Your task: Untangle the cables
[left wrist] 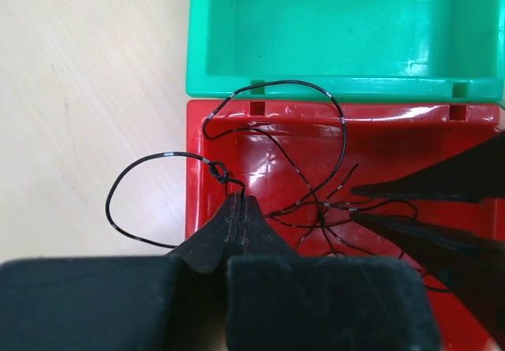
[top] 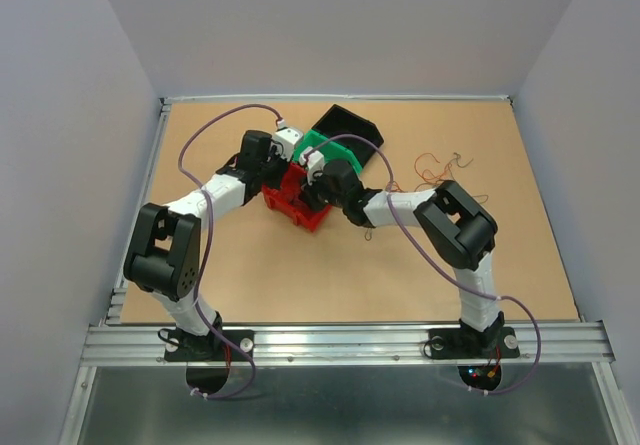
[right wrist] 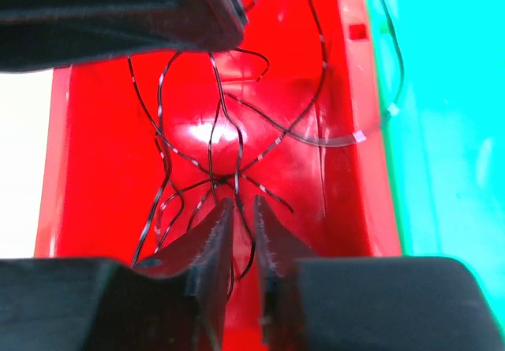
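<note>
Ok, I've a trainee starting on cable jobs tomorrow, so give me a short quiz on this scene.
1. True or false: the left tool is shut on the cable.
2. Which bin holds the tangle? A green, B red, C black.
3. Fill in: the ___ tool hangs over the tangle, jaws slightly apart.
Key: 1 true. 2 B, the red bin. 3 right tool.
</note>
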`<state>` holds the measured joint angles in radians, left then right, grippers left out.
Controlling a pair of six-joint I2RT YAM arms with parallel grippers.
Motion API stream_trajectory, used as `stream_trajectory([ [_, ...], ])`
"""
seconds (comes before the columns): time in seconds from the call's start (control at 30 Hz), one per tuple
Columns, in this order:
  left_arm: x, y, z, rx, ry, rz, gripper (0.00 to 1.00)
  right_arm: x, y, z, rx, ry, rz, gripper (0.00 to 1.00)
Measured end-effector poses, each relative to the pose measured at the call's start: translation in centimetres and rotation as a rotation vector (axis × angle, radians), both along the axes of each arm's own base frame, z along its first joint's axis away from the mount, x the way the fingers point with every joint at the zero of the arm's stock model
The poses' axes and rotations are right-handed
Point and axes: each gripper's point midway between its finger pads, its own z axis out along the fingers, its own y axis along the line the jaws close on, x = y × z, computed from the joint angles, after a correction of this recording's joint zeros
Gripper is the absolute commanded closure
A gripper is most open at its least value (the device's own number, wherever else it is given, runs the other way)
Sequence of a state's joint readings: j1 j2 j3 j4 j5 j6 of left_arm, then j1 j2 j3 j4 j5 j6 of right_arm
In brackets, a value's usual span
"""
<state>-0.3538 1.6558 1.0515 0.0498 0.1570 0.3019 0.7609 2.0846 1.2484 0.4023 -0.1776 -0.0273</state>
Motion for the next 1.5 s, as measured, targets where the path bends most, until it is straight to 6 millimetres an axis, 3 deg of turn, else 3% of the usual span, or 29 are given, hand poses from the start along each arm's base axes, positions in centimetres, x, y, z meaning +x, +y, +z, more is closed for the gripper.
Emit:
stream_trajectory([
  [0.13, -0.2, 0.2, 0.4, 0.014, -0.033, 0.008, 1.00, -0.7, -1.1, 1.2, 0.020, -0.018, -0.026, 0.62],
  [0.43, -0.4, -0.3, 0.8, 0.048, -0.074, 0.007, 1.00, -1.1, -2.4, 7.1, 0.138, -0.112, -0.078, 0.50],
  [0.63, -0.5, -0.6, 0.7, 0.068, -0.086, 0.003, 1.00, -1.7, -3.0, 7.4, 0.149, -0.113, -0.067, 0.50],
  [0.87, -0.6, -1.0, 0.7, 0.084, -0.095, -0.002, 1.00, -2.4, -2.3, 7.1, 0.158, -0.100, -0.004, 0.63],
  [0.97, -0.6, -1.0, 0.6, 0.089, -0.094, -0.004, 1.00, -2.5, -1.9, 5.6, 0.136, -0.084, 0.018, 0.67],
  [1.07, -0.7, -1.0, 0.4, 0.095, -0.089, -0.006, 1.00, -2.8, -1.7, 3.2, 0.102, -0.048, 0.043, 0.78],
  [1.1, -0.7, -1.0, 0.3, 0.096, -0.087, -0.006, 1.00, -2.9, -1.7, 2.6, 0.092, -0.034, 0.048, 0.82],
  [1.13, -0.7, -1.0, 0.2, 0.097, -0.085, -0.006, 1.00, -3.1, -1.7, 2.0, 0.082, -0.022, 0.052, 0.98],
  [1.27, -0.7, -1.0, 0.0, 0.098, -0.079, -0.009, 1.00, -3.2, -1.9, 1.4, 0.065, -0.012, 0.054, 1.00],
  [1.4, -0.9, -1.0, -0.1, 0.097, -0.074, -0.015, 0.73, -2.8, -2.0, 1.4, 0.063, -0.017, 0.038, 0.99],
  [1.5, -1.1, -1.2, 0.1, 0.091, -0.071, -0.028, 0.58, -2.5, -2.0, 1.4, 0.062, -0.019, 0.026, 0.99],
])
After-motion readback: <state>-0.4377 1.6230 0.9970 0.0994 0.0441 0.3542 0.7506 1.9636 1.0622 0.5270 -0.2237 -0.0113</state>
